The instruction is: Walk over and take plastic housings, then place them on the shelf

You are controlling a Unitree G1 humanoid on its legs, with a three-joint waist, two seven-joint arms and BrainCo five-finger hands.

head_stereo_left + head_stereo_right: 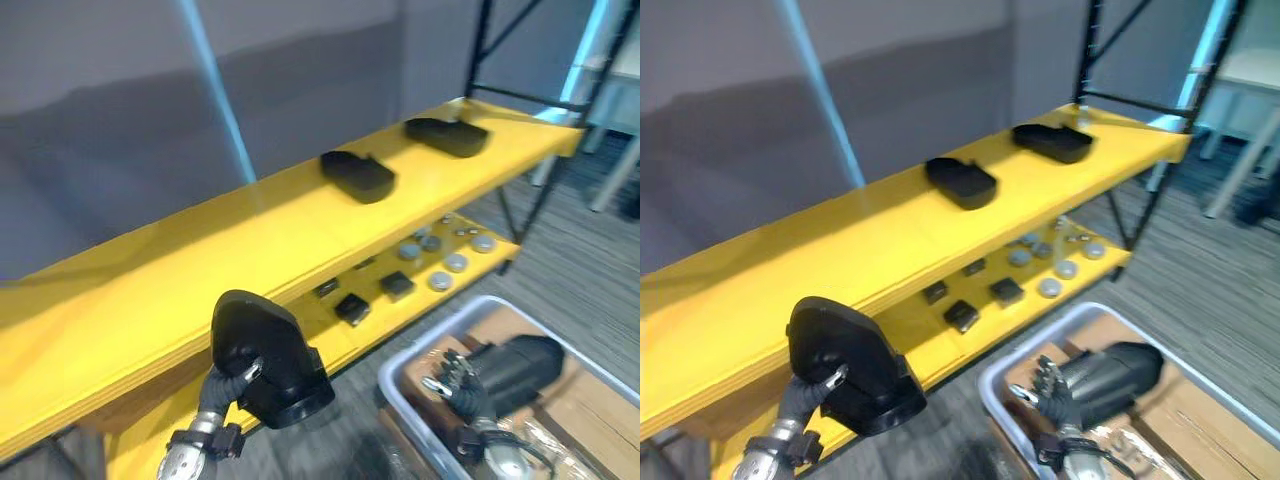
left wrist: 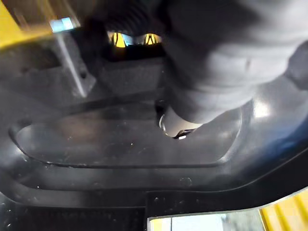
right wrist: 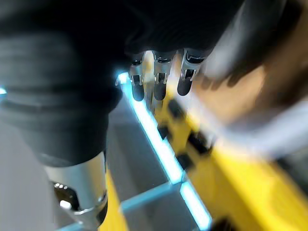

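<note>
Inspection of the yellow shelf unit finds four black plastic housings in all. Two lie on the top board (image 1: 150,290), well apart from each other: the middle housing (image 1: 357,175) and the far housing (image 1: 446,135) near the board's far end, both resting flat with the hollow side up. The third, the held housing (image 1: 255,345), is in the left hand (image 1: 222,390), whose fingers and thumb are curled round its lower edge; it stands tilted, raised in front of the top board's front edge at the near end, not on the board. The left wrist view shows its hollow inner side from close range. The fourth, the bin housing (image 1: 520,365), lies in the grey bin (image 1: 400,375) on the floor beside the shelf, on brown cardboard (image 1: 590,410). The right hand (image 1: 1055,390) hangs over that bin with fingers straight and spread, holding nothing; whether they touch the bin housing cannot be told. The lower board (image 1: 900,320) carries at least six round grey discs (image 1: 456,262) and what appear to be four small black blocks (image 1: 352,308).
</note>
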